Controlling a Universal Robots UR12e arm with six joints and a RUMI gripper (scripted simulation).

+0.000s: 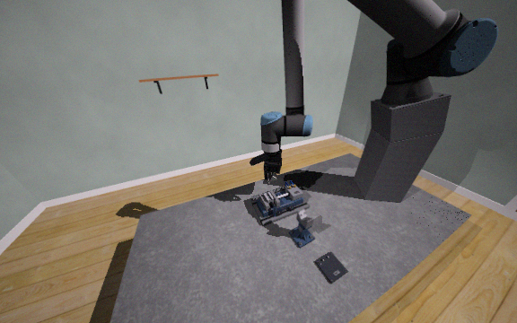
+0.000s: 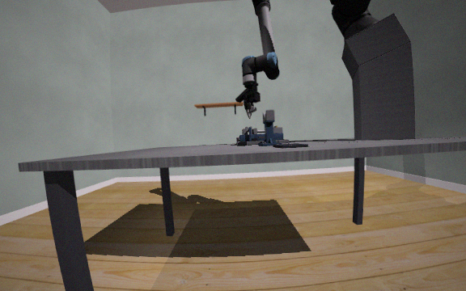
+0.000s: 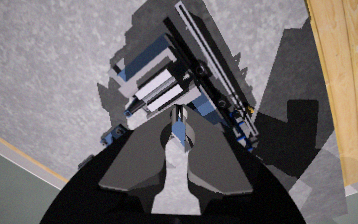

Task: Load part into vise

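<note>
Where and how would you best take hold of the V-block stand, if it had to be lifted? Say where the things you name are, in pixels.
Probably by its upright blue post [image 1: 302,228] [image 2: 269,130], coming in level from the side: it stands narrow between the wider grey head [image 1: 302,215] [image 2: 269,115] and spreading base [image 1: 302,239].

Mottled, matt grey tabletop [image 1: 223,269] [image 2: 233,158] [image 3: 45,65]; wooden floor [image 1: 39,242] [image 2: 233,267] [image 3: 352,75].

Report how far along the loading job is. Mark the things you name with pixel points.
Looks done: the infeed plate [image 1: 330,273] [image 2: 298,145] is bare, and the part [image 1: 267,197] [image 3: 153,83] appears to lie in the vise [image 1: 285,207] [image 2: 253,137] [image 3: 206,104], slot up. In hand: nothing; the hand [image 1: 269,179] [image 2: 250,115] [image 3: 179,105] is shut above the vise. Probably left: confirming, or pushing home, contact with fixed jaw and work stop, which these views don't settle.
</note>
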